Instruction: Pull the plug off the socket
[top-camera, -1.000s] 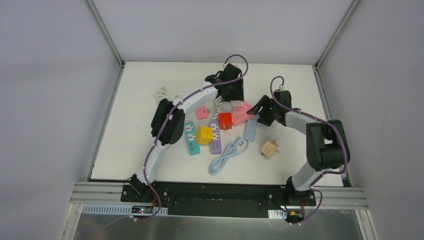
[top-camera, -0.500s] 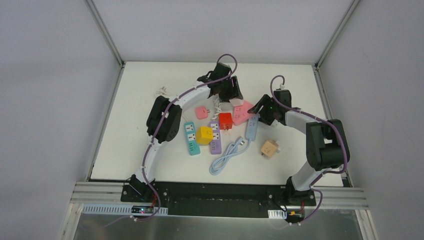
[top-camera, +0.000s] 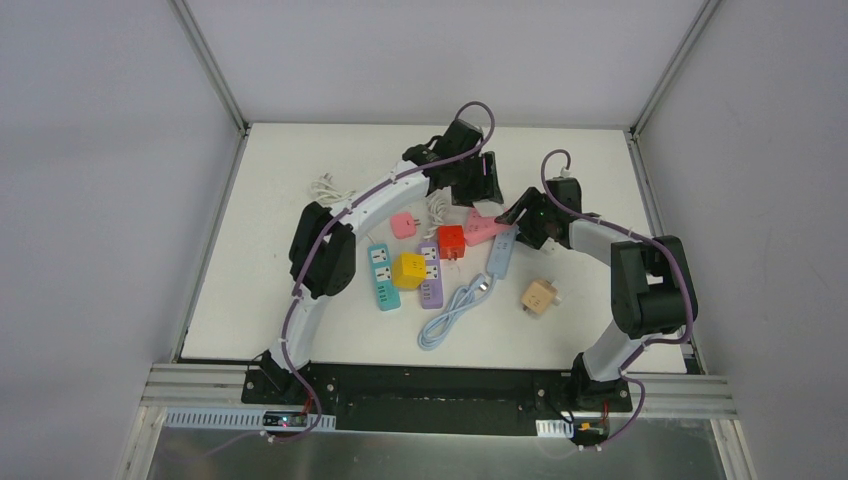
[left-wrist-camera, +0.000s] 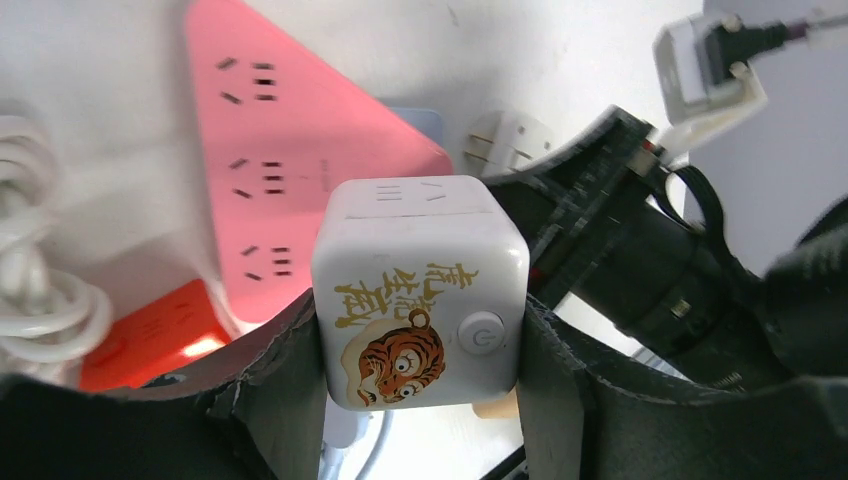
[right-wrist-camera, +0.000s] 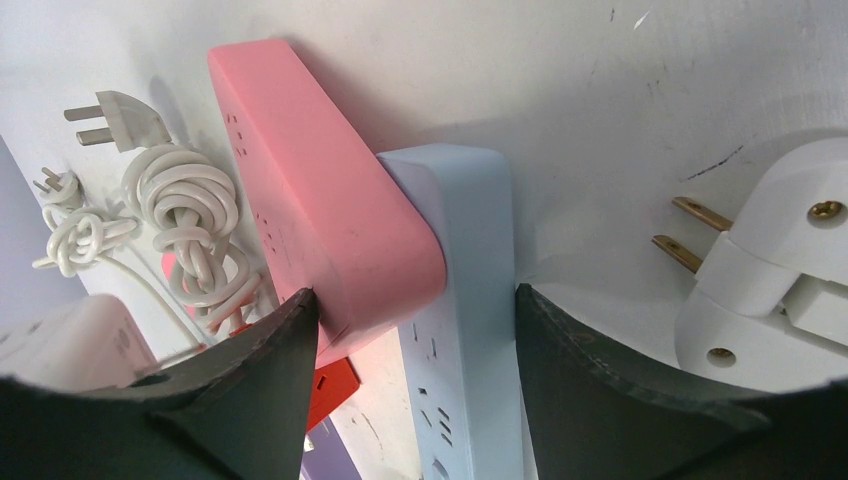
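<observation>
The left tool (left-wrist-camera: 420, 335) pinches a white cube plug (left-wrist-camera: 420, 290) with a tiger print, held over the pink power strip (left-wrist-camera: 270, 180), toward the middle of the counter's (top-camera: 290, 180) far edge. The right tool's (right-wrist-camera: 412, 310) fingers bracket the pink strip's end and the blue strip (right-wrist-camera: 465, 330) beside it. I cannot tell whether they squeeze.

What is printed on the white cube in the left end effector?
Cube: orange tiger under gold lettering; left wrist view.
</observation>
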